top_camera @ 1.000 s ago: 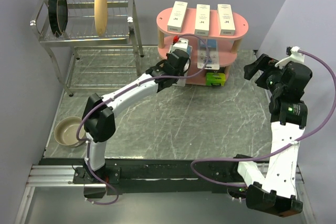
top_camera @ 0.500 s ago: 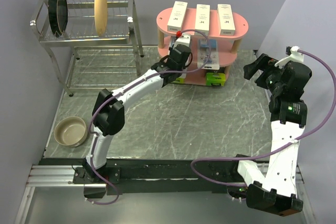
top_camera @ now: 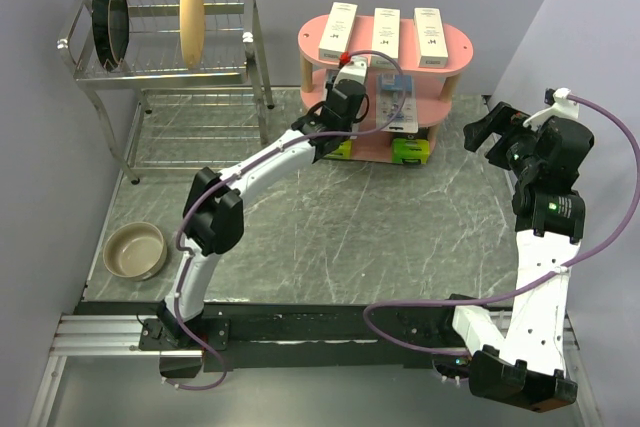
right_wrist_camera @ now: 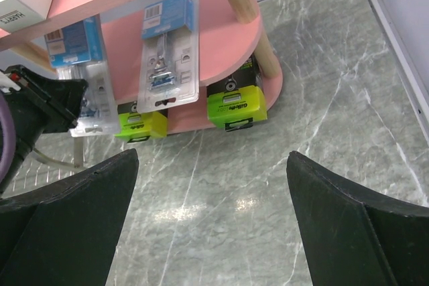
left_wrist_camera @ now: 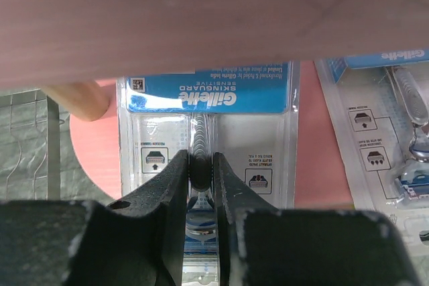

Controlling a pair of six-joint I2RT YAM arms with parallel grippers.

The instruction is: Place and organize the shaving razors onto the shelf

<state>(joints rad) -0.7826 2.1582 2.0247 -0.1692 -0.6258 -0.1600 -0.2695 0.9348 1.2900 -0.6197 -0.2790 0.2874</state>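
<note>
The pink shelf (top_camera: 458, 49) holds three white boxes (top_camera: 386, 35) on its top board. My left gripper (left_wrist_camera: 202, 169) is shut on a clear blister pack with a blue card (left_wrist_camera: 208, 95), which lies over the left end of the middle board. That pack overhangs the board's front edge in the right wrist view (right_wrist_camera: 80, 75). A second blister pack (right_wrist_camera: 167, 51) lies to its right. Two black-and-lime-green boxes (right_wrist_camera: 234, 105) (right_wrist_camera: 139, 126) sit on the bottom board. My right gripper (right_wrist_camera: 211, 212) is open and empty over the table, right of the shelf (top_camera: 492, 130).
A metal dish rack (top_camera: 160, 72) with dark pans and a tan plate stands at the back left. A tan bowl (top_camera: 135, 250) sits at the near left. The top board's underside (left_wrist_camera: 201, 18) and a wooden post (left_wrist_camera: 74, 98) are close to my left gripper.
My left arm has reached further forward and carried the blister pack onto the middle board. The right arm has not moved.
</note>
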